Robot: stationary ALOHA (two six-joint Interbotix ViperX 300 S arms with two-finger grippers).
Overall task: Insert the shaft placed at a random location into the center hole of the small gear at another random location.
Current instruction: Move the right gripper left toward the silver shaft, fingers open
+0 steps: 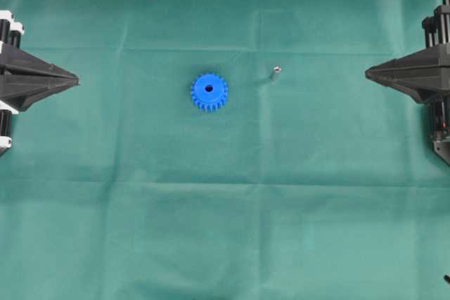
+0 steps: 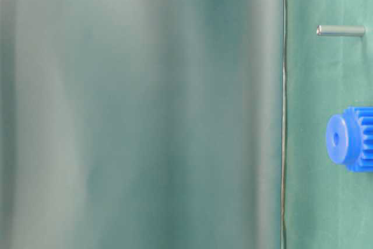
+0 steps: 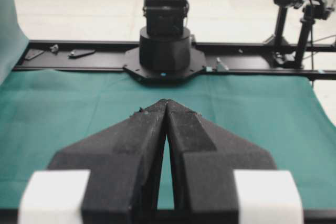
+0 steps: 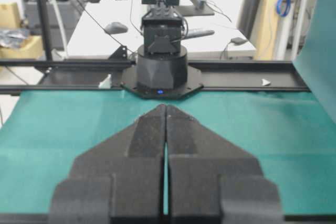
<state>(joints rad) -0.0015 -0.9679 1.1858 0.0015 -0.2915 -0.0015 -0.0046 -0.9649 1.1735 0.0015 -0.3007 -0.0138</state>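
The small gear lies flat near the middle of the green cloth, center hole up — the shaft stands just right of it, apart. Left gripper and right gripper wait at opposite edges, jaws pressed together, holding nothing.

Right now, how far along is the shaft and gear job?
Nothing looks done yet. The shaft stands on the green cloth, apart from the small gear, whose center hole is empty. Nothing is in hand: the left gripper and right gripper sit at the cloth's edges, jaws shut and empty. Left to do: pick up the shaft, carry it over, insert it.
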